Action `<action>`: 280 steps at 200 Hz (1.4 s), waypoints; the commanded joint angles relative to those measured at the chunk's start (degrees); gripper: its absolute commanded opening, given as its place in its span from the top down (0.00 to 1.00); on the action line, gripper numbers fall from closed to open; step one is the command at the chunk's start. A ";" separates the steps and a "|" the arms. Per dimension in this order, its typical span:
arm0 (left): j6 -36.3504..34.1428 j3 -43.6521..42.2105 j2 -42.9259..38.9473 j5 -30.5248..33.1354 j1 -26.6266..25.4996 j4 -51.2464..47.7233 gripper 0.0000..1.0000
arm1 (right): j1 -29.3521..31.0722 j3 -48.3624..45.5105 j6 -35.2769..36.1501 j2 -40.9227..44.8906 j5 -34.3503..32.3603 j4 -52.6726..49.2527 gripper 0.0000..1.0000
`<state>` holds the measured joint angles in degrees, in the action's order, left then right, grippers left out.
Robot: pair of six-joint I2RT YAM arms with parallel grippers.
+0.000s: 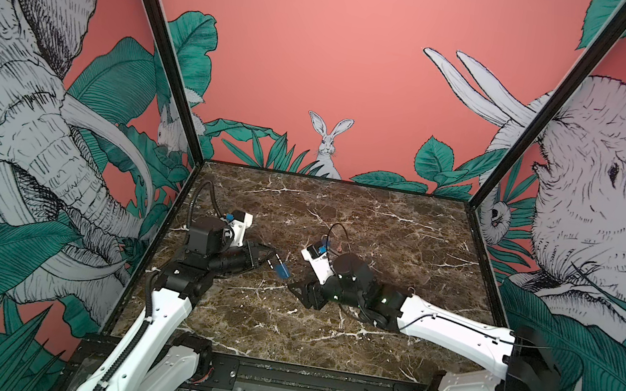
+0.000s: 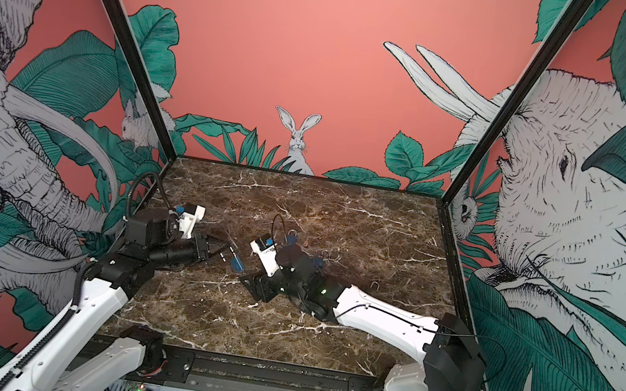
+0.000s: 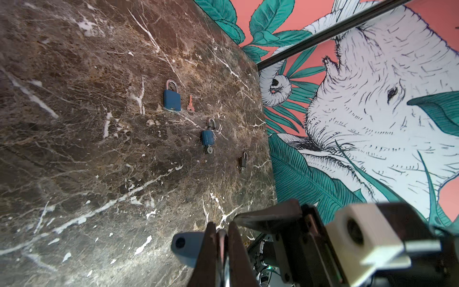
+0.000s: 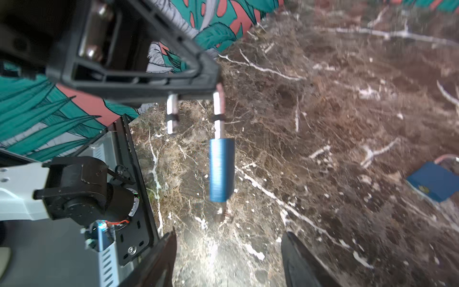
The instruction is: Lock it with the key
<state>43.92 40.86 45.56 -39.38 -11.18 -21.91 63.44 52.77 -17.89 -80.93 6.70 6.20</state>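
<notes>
One blue metal padlock (image 4: 221, 169) pinched in the left jaws; right jaws spread. Three more padlocks (image 3: 171, 99), one loose copper key (image 3: 190, 106) on the brown marble bench (image 3: 74, 149).

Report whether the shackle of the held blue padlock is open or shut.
Open: one leg of the shackle enters the padlock, the other ends free outside it.

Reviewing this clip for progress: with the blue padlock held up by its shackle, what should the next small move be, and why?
Probably ease the open right hand forward and close it on what looks like the key in the base of the padlock. The left hand is shut on the shackle, whose free end sits outside the body, so it is not yet locked.
</notes>
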 commanded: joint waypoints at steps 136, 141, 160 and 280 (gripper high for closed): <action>4.98 3.22 -3.81 1.89 -0.02 -3.75 1.00 | 6.52 -6.46 13.66 -8.67 -20.88 34.66 0.51; 4.97 3.18 -3.76 1.89 -0.07 -3.66 1.00 | 6.49 -6.46 13.61 -8.85 -20.81 34.65 0.52; 4.96 3.44 -3.66 1.99 0.00 -3.74 1.00 | 6.43 -6.11 13.23 -9.40 -19.87 34.32 0.53; 4.80 3.80 -3.30 2.26 -0.03 -3.93 1.00 | 6.35 -3.64 11.67 -10.39 -17.49 31.00 0.65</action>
<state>48.31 42.28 42.68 -36.53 -11.18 -26.89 69.97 47.29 -5.72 -91.11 -11.44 36.77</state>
